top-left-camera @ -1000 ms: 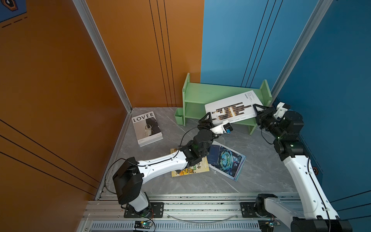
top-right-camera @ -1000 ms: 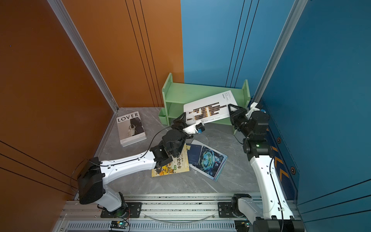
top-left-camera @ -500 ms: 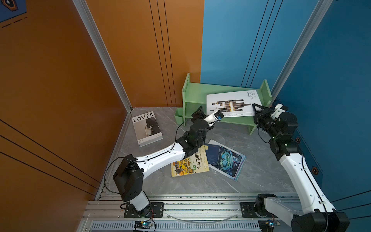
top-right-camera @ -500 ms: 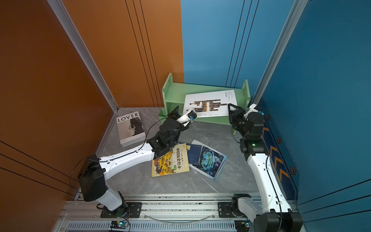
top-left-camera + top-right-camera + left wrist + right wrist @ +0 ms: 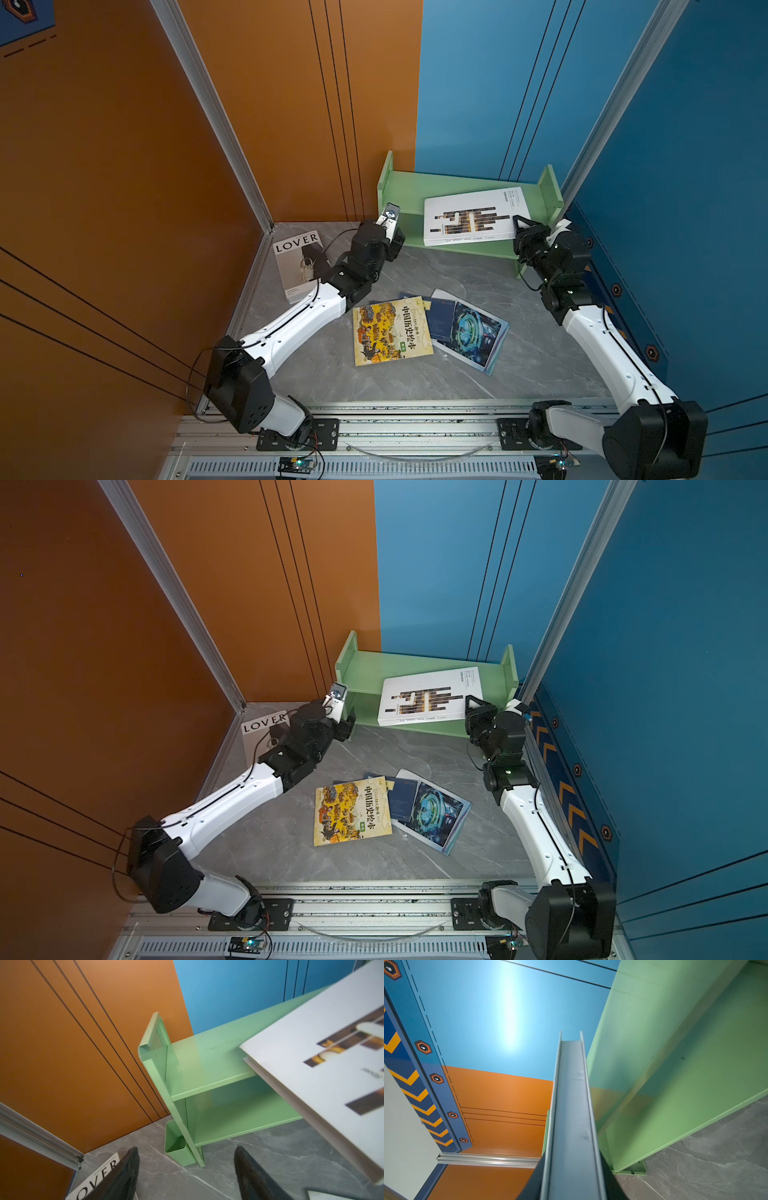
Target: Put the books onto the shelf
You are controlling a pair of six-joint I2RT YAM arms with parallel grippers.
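Grey marble surface [image 5: 519, 374], orange and blue walls. White book [image 5: 469, 216] lay over the upper tier of the green shelf [image 5: 415, 189], overhanging. Right gripper [image 5: 521, 227] clamped its corner, apparently to seat it. Left gripper [image 5: 187, 1151] gaped empty nearby. Yellow book [image 5: 388, 328] lay unshelved.

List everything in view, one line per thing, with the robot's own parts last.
shelf: one, light green, two tiers, in the back corner.
cup: one, green, on the shelf's left end panel, low down.
white book: one, white with dark bars, over the shelf's upper tier, jutting past its front.
LOVER book: one, white and grey, flat on the table, left.
yellow book: one, yellow, illustrated, table centre.
teal book: one, right of the yellow book.
navy book: at least one, between those two, partly covered.
table: one, grey marble look.
left tool: open, empty, near the cup.
right tool: shut on the white book's right edge.
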